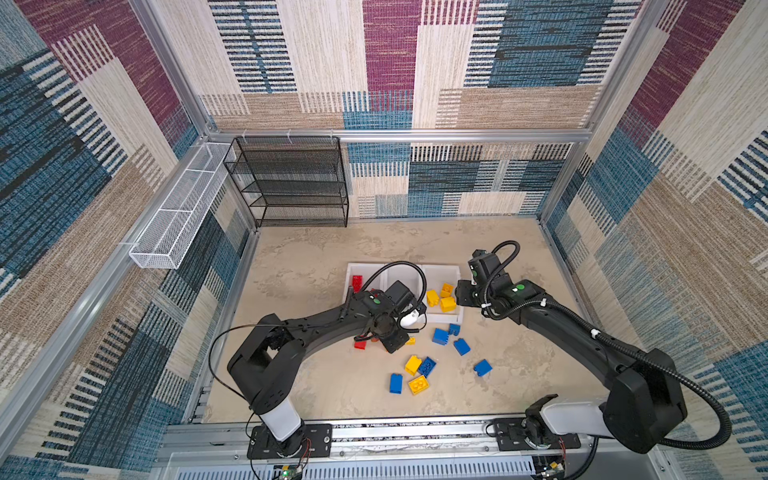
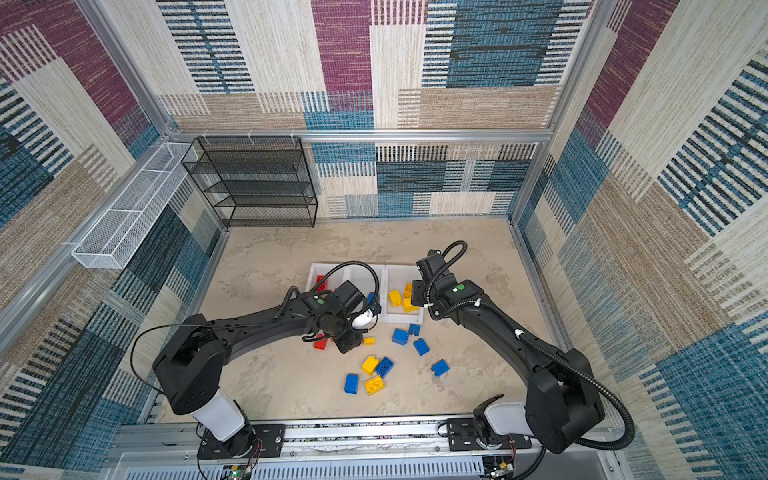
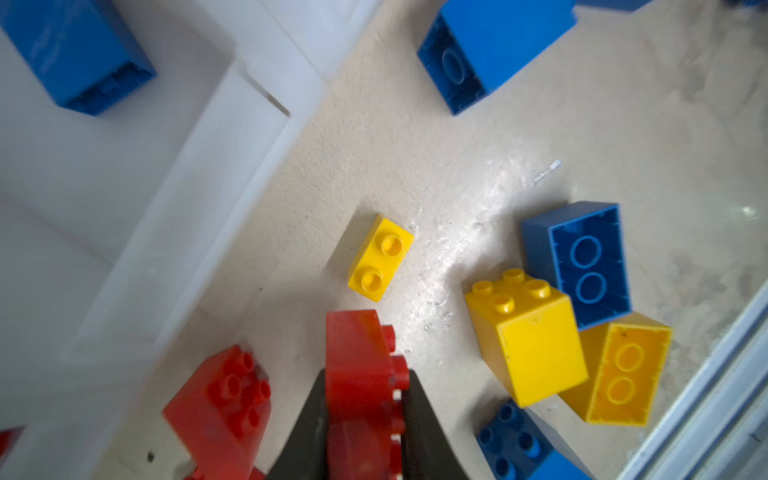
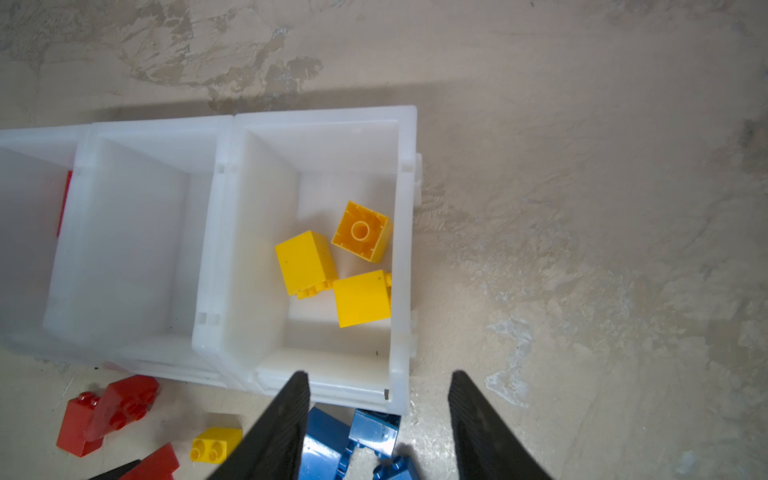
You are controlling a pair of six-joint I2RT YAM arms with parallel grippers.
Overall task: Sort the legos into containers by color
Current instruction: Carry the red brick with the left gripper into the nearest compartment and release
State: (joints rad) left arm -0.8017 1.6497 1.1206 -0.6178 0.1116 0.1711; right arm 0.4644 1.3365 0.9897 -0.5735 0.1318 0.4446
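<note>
Checking left to right: left pincer [image 3: 361,384] is clenched on a red brick [image 3: 353,349] in front of the bins [image 3: 195,174], its long axis along the fingers [image 3: 301,424], studs facing sideways. – poster1

Yep. Right pincer [image 4: 379,380] hangs released by the rim of the rightmost bin [image 4: 324,114]; three yellow bricks [image 4: 305,262] inside, one underside up. Loose blue bricks [image 1: 440,336] lie on the desk [image 1: 311,270]. – poster2
</note>
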